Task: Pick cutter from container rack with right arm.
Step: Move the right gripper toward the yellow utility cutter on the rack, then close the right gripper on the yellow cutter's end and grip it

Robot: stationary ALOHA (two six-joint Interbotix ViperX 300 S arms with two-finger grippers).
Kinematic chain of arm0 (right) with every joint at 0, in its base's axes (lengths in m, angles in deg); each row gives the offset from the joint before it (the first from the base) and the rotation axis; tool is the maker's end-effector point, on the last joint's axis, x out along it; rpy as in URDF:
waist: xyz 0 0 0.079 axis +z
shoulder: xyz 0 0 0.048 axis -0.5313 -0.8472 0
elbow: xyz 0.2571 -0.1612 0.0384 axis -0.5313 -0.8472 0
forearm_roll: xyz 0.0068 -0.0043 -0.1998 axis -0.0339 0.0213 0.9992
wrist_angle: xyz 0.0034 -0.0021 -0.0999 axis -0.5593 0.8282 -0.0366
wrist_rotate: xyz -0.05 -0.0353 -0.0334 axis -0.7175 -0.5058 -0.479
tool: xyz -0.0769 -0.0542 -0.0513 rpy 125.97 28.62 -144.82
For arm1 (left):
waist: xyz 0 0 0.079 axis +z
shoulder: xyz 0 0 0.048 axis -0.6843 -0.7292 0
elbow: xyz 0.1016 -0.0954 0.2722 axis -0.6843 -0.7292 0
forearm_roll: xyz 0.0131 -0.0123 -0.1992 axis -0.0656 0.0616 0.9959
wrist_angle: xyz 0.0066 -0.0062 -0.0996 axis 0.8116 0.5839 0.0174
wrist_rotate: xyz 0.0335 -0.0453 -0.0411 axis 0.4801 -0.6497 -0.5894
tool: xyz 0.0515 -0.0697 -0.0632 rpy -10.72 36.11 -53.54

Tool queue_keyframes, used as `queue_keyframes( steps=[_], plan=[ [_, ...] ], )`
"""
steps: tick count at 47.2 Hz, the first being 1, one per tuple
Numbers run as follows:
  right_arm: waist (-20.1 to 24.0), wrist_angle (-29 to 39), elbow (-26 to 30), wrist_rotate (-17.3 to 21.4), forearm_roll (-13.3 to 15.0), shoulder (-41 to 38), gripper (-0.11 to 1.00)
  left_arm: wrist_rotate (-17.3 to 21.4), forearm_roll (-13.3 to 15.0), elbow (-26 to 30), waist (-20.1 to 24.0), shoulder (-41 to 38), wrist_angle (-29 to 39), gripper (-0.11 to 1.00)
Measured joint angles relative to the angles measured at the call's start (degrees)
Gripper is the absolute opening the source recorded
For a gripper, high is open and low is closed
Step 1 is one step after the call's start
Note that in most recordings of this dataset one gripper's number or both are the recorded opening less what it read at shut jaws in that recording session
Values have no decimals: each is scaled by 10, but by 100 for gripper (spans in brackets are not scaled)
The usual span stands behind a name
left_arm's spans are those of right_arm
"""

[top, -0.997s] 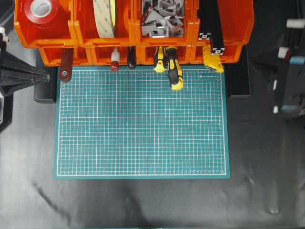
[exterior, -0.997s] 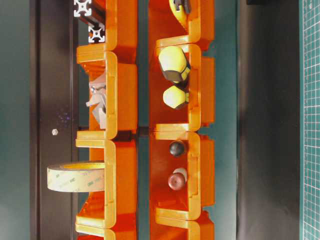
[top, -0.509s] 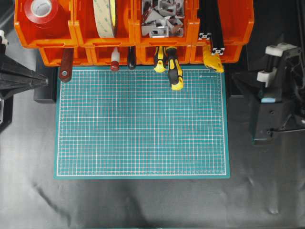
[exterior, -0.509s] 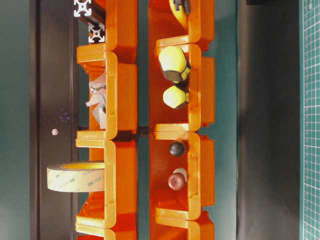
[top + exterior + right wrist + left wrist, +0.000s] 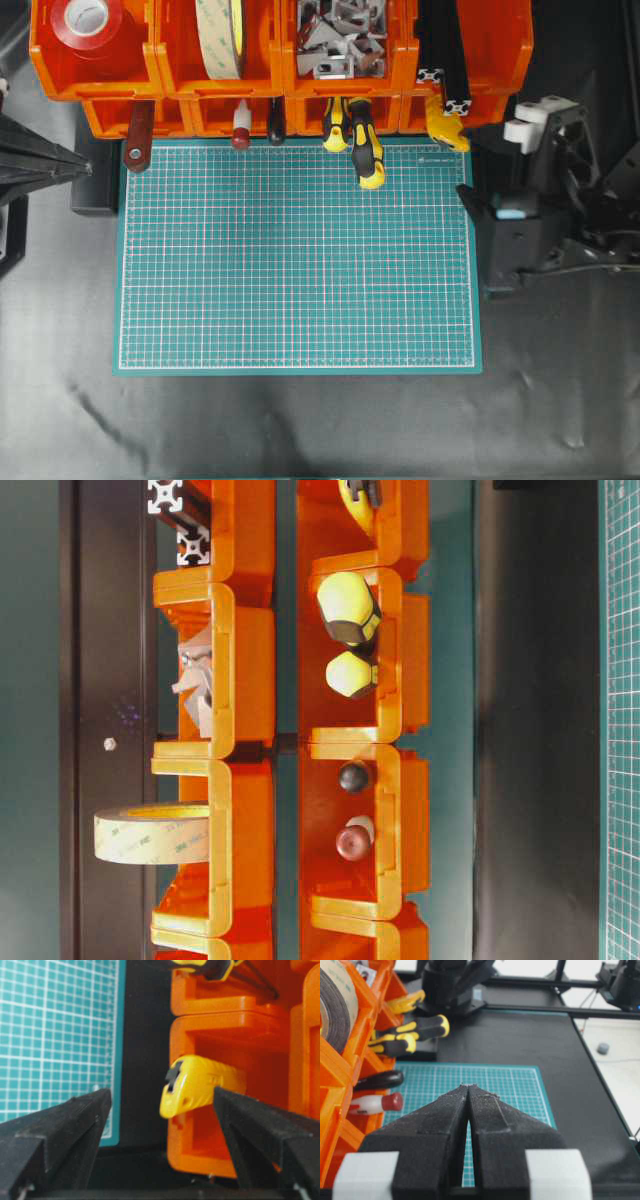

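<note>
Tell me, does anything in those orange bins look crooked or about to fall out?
Nothing is spilled or damaged. One screwdriver juts further onto the mat than its twin, and the cutter pokes out of its bin at a slant. Both seem simply stored that way.

Yellow cutter with dark tip, bright orange container rack, green white-gridded mat, black hand

Overhead view: straight down on green mat and container rack. Table-level view: close, turned sideways, facing the rack's bin fronts. Left wrist view: low, along the rack. Right wrist view: close on the rack's end bin. All share the rack.
</note>
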Motion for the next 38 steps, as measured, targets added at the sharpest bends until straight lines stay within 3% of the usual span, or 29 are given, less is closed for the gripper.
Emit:
queue_keyframes(
  steps=[14,38],
  plan=[
    [-43,-8,-2,11,30,-36,79,0,0,0,-1,0,0,0],
    [-52,-8,-21,75,51,-40,73,0,1,-4,-1,0,1,0]
  ],
)
